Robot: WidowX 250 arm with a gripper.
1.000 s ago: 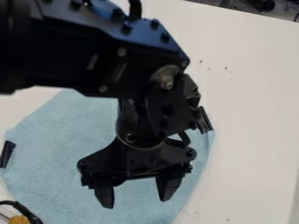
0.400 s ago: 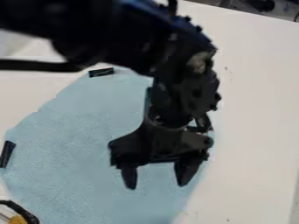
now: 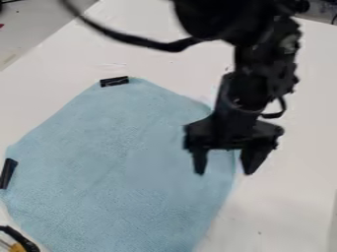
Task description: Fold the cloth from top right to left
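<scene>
You had one black arm (image 3: 227,19), and it came in from the top of the view. One thick black cord (image 3: 171,47) made a bendy line from the top edge over to the arm. You had one black gripper (image 3: 223,172) at the end of the arm, with two fingers. The fingers were spread wide, with a big gap between them, and they pinched nothing.

There was one light blue cloth (image 3: 118,162), lying spread out on one white table top (image 3: 289,211). You could see two small black clips. The first clip (image 3: 115,81) was by the top corner of the cloth, and the second clip (image 3: 8,173) was at its left side. Down in the bottom left corner of the view, you had one yellow thing (image 3: 16,248) and one curved black piece (image 3: 23,240) beside it. Both were cut off by the edge.

The cloth was under your gripper, and most of it reached away to the left and down toward the bottom of the view. Your gripper hung by the right edge of the cloth. In the view, the left finger was over the blue, and the right finger was just past the edge, over the white. You could not tell how high up the fingers were.
</scene>
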